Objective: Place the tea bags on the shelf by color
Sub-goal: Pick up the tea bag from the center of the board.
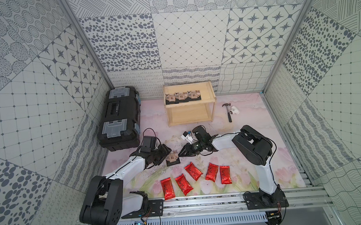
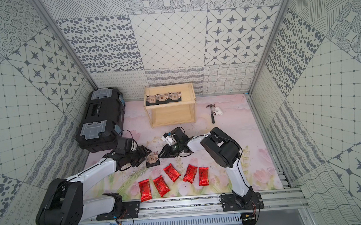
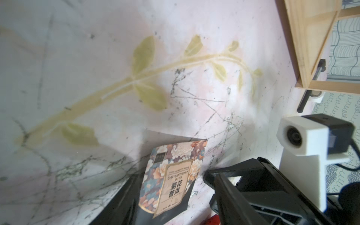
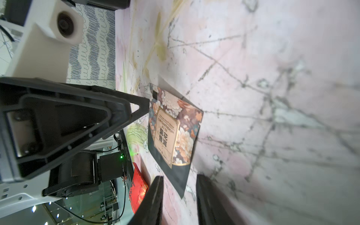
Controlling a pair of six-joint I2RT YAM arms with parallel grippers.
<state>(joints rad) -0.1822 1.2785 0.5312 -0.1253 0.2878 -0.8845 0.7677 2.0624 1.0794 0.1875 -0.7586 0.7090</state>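
Top views: 3 black sachets [image 1: 181, 96] on shelf [image 1: 205, 89] top tier; 4th sachet [image 1: 173, 159] at bench [image 1: 254, 153] middle, btwn L jaws and R jaws; 5 red pouches [image 1: 193, 171] in row nearer front edge.
L wrist: 4th sachet [image 3: 169, 175] label side to cam, R jaws just beside.
R wrist: R jaws spread, sachet [image 4: 173, 134] corner btwn them, not closed on it; one L tip touching sachet edge, L jaws' grip – can't tell.

The toolbox [image 1: 119, 119] fills the back-left corner of the tabletop [image 1: 251, 116], the shelf [image 1: 190, 123] sits mid back edge, hammer [image 1: 228, 113] and white fitting [image 1: 234, 111] just right of it. Along the front edge, red pouches [image 1: 193, 171]. Bare surface ahead of the shelf; lower tier and the top tier's right end stand open.
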